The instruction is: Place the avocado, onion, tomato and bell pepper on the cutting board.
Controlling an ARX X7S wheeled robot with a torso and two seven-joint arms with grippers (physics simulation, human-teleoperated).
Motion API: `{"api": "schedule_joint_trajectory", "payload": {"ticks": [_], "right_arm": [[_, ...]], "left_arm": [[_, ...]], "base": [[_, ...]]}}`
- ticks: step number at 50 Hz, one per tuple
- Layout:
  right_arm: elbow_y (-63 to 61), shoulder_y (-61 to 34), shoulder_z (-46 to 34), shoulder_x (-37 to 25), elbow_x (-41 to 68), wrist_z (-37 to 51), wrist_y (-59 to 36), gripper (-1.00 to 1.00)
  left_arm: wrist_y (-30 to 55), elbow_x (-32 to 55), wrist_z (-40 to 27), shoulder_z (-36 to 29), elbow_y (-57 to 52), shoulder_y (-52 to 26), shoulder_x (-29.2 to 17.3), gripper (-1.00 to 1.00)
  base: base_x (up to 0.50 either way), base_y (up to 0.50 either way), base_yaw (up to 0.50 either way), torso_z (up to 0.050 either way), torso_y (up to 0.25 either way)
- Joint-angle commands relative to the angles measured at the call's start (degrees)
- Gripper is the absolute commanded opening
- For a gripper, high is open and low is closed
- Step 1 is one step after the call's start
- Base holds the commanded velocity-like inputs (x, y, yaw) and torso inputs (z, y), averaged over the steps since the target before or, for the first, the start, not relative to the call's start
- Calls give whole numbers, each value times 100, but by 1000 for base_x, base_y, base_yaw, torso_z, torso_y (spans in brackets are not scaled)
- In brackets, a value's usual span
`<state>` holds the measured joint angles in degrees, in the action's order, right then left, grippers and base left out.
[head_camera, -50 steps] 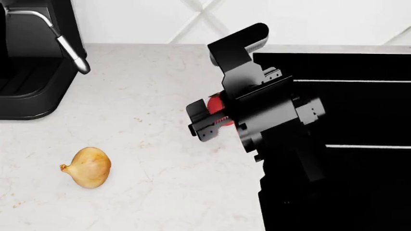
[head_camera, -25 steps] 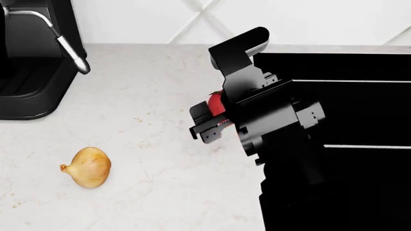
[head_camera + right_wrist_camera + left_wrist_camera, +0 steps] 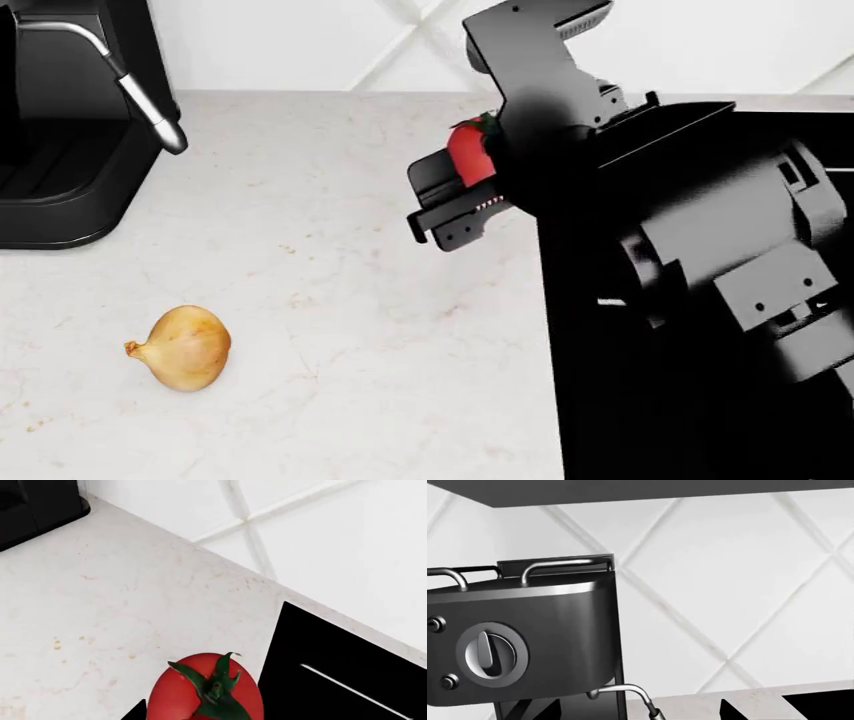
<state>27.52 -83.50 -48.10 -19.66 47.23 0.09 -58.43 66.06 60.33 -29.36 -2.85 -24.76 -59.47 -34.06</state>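
My right gripper [image 3: 461, 190] is shut on the tomato [image 3: 470, 150], a round red fruit with a green star stem, and holds it above the marble counter [image 3: 347, 320] next to the black cooktop's edge. In the right wrist view the tomato [image 3: 203, 692] fills the space between the jaws. The onion [image 3: 184, 347], golden with a pointed tip, lies on the counter far to the left, apart from both grippers. My left gripper [image 3: 639, 715] is open with nothing between its fingertips [image 3: 728, 712], facing the coffee machine. The avocado, bell pepper and cutting board are out of view.
A black coffee machine [image 3: 60, 130] with a metal steam wand [image 3: 144, 105] stands at the back left; its dial [image 3: 492, 652] shows in the left wrist view. A black cooktop [image 3: 694, 430] covers the right side. A white tiled wall [image 3: 320, 40] backs the counter.
My right gripper has risen off the counter with the tomato and moved toward the back wall. The onion has not moved.
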Motion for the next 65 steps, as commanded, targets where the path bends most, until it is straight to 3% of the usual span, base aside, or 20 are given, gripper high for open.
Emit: {"api": "schedule_joint_trajectory", "payload": {"ticks": [1,19,27,36,40,44,58,65], "right_arm": [[-1793,79,551,-701,604,715,-938,-100],[-3466,-127,1840,-1237,2005,2115,-2135,-100],[-3705,-479,2028,-1370,2298,2417,-2428,-100],[-3592,-678,1860,-1485,2107,2305,-2297,-100],[-3566,-728,1767,-1494,2041,2272,-2261,-100],[-3505,-789,1688,-1503,1971,2221,-2214,-100],[-3444,-1008,1595,-1557,1914,2184,-2164,-100],[-3447,-1017,1563,-1587,1890,2177,-2098,-100]], "left_arm": [[56,56,-32,-49,-9,-81,-12,100],[411,486,-112,-52,-26,-261,-66,100],[904,1004,-256,-79,-79,-467,-138,100],[1747,2924,-1328,216,112,-966,-235,100],[1780,4154,-2062,-8,391,-1223,-416,100],[1658,4828,-2428,-299,577,-1396,-552,100],[1328,6188,-3018,-1328,1146,-1786,-802,100],[1232,6428,-3109,-1568,1126,-1702,-830,100]], "base": [[0,0,0,0,0],[0,0,0,0,0],[0,0,0,0,0],[0,0,0,0,0],[0,0,0,0,0],[0,0,0,0,0],[0,0,0,0,0],[0,0,0,0,0]]}}
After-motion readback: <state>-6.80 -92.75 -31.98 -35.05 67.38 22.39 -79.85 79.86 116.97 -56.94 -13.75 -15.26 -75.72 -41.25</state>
